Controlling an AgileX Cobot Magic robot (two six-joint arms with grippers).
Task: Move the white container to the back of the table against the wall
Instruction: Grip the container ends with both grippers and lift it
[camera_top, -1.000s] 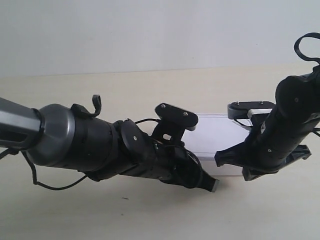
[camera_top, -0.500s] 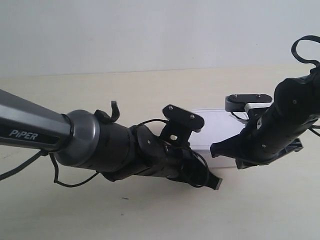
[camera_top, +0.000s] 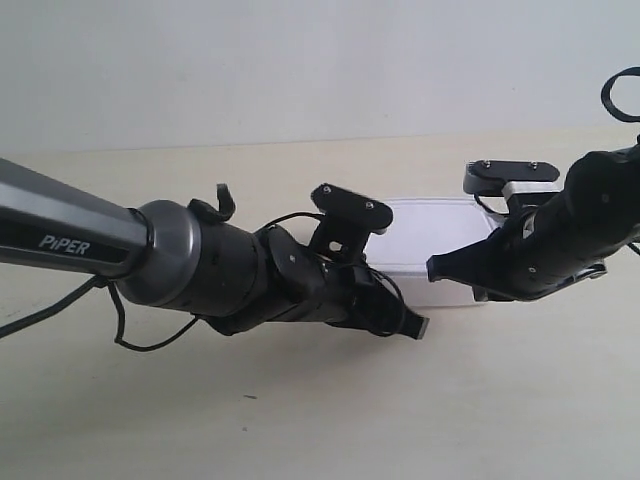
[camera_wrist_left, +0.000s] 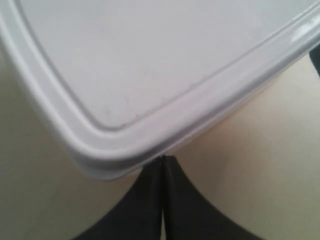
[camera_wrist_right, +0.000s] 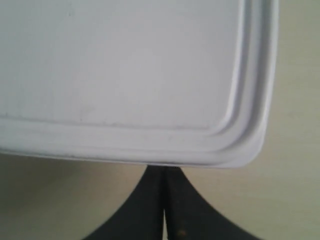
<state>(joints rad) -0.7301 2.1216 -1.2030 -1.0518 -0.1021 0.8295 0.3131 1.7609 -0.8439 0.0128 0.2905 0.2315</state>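
I see the white container (camera_top: 432, 238) lying flat on the bench (camera_top: 300, 420), between the 2 arms and well short of the wall (camera_top: 300, 60). My left hand (camera_wrist_left: 162, 159) has its fingers pressed together, tips meeting a rounded corner of the container's rim. My right hand (camera_wrist_right: 164, 171) is likewise closed tight, tips at the rim beside another corner.
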